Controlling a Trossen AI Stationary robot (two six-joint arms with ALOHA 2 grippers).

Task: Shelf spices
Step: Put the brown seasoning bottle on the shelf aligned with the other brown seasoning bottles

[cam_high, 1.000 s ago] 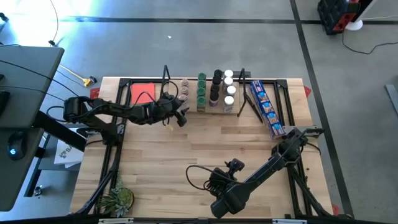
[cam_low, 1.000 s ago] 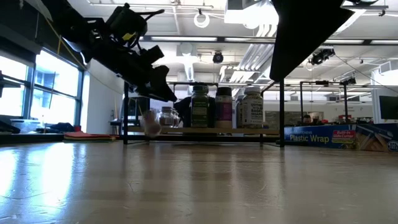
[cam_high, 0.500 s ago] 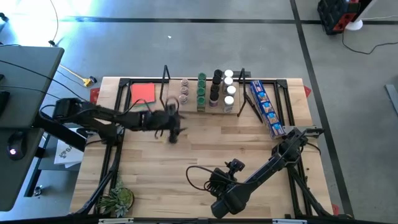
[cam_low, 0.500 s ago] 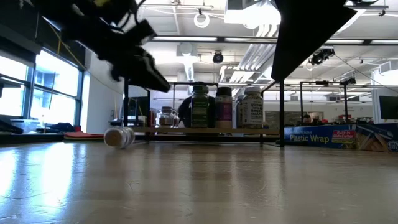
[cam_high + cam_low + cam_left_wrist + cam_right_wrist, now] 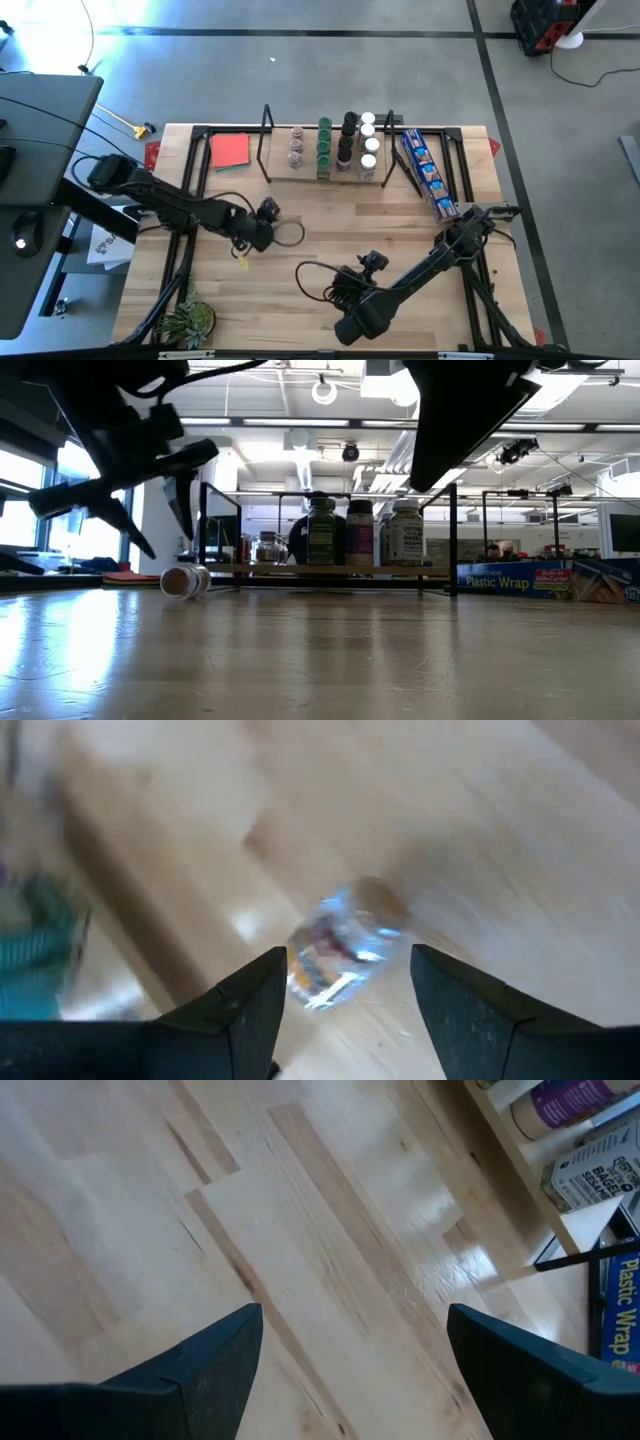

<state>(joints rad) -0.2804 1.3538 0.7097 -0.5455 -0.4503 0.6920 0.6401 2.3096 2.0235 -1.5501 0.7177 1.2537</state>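
A light butcher-block wooden table [image 5: 330, 235] carries, along its far edge, a low light-wood shelf with thin black metal uprights [image 5: 330, 172]; on it stand rows of small cylindrical spice jars [image 5: 345, 146] with green, black and white lids, plus three clear jars with pale purplish contents at the shelf's left end [image 5: 296, 147]. One further small clear jar with a pale lid [image 5: 186, 581] lies on its side on the bare tabletop in front of the shelf's left end, apart from the rack; in the left wrist view the same jar [image 5: 342, 942] appears ahead of and between the fingertips, blurred. The left gripper [image 5: 243, 252] hangs above the table's left-centre, well short of the shelf, its two dark fingers [image 5: 245, 1010] spread apart and holding nothing; in the low view the gripper [image 5: 150, 470] is raised clear of the wood, above and to the side of the lying jar. The right gripper [image 5: 354, 266] waits near the table's front edge, its fingers [image 5: 215, 1360] wide apart over bare boards. Left of the shelf lies a flat red card [image 5: 230, 150]; right of it lies a long blue box of plastic wrap [image 5: 424, 172], set at an angle. A small green potted plant [image 5: 190, 322] stands at the front-left corner.
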